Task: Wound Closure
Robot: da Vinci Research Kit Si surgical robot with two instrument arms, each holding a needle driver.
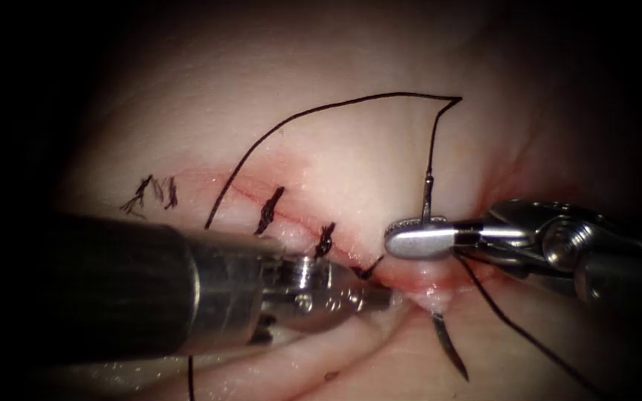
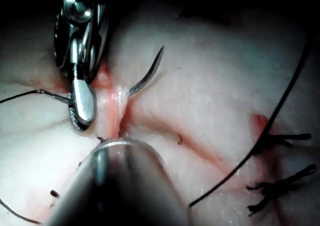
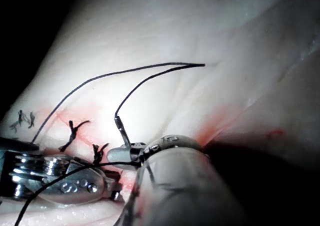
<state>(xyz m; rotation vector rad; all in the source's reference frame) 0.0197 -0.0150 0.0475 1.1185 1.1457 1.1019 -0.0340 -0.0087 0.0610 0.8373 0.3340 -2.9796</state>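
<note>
The cut point(image 1: 291, 215) runs slantwise across the tissue point(image 1: 351, 148). My right tool point(image 1: 417, 241) is shut on the curved needle near its tail point(image 1: 426, 200), on the right side of the cut's lower end. The needle passes through the tissue, and its pointed end point(image 1: 449, 347) sticks out on the near, left side; this tip point(image 2: 150, 73) is bare. My left tool point(image 1: 380, 297) looks shut, tip against the cut's left edge; I cannot tell whether it pinches tissue. Black thread point(image 1: 336, 104) arcs from the tail up and back left.
Three black stitches point(image 1: 269, 212) point(image 1: 325, 241) point(image 1: 369, 267) cross the cut above the needle. Short cut thread ends point(image 1: 150, 194) lie at the upper left. Another thread strand point(image 1: 529, 338) trails toward the lower right. Red fluid point(image 1: 440, 286) wets the cut's lower end.
</note>
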